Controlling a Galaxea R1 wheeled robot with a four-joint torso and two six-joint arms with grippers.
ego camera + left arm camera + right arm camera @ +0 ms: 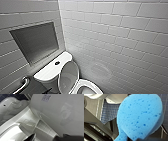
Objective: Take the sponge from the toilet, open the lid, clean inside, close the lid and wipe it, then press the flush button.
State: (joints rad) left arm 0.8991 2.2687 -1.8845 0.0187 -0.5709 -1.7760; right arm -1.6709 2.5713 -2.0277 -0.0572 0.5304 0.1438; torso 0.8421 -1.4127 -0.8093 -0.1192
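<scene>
Looking down from the head: grey recessed wall niche (35, 41), chrome grab bar (22, 83), white glossy ceramic toilet (51, 71), its white oval lid (68, 75) raised against the tank. Left wrist adds the lid's underside close up; the left gripper is open. Right wrist adds the bright blue porous sponge (140, 117), clamped in the right gripper (134, 139) above dark blue mosaic floor (109, 112).

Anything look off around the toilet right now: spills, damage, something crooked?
Nothing stands out. The lid stands raised over the bowl, the tank top sits square, and the sponge looks whole. No spill shows on the wall tiles.
</scene>
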